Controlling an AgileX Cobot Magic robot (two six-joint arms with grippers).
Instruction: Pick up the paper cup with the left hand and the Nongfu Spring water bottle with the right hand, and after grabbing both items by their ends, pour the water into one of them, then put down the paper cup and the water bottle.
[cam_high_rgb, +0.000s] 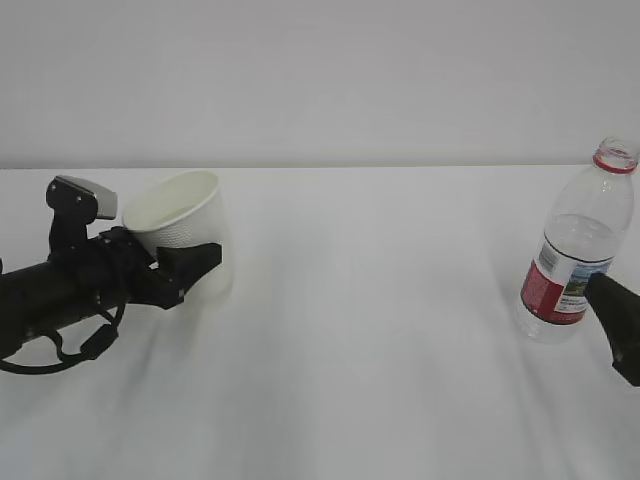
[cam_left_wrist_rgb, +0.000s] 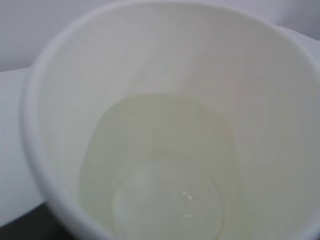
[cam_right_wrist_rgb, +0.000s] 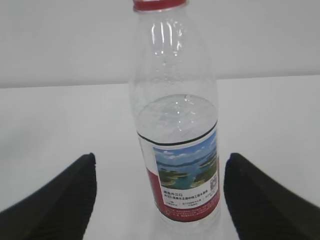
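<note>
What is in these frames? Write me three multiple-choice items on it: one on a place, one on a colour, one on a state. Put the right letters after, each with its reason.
1. Where does the Nongfu Spring water bottle stand in the exterior view?
A. far right
B. dead centre
C. at the left edge

2. What colour is the bottle's neck ring?
A. blue
B. red
C. green

3. How is the paper cup at this moment?
A. crushed flat on the table
B. upright and untouched
C. tilted in the grip of the left hand

Answers:
1. A, since the bottle is near the right border of the exterior view.
2. B, since a red band circles the open neck in the right wrist view.
3. C, since the cup's mouth leans up and to the left while a black finger presses its side.
</note>
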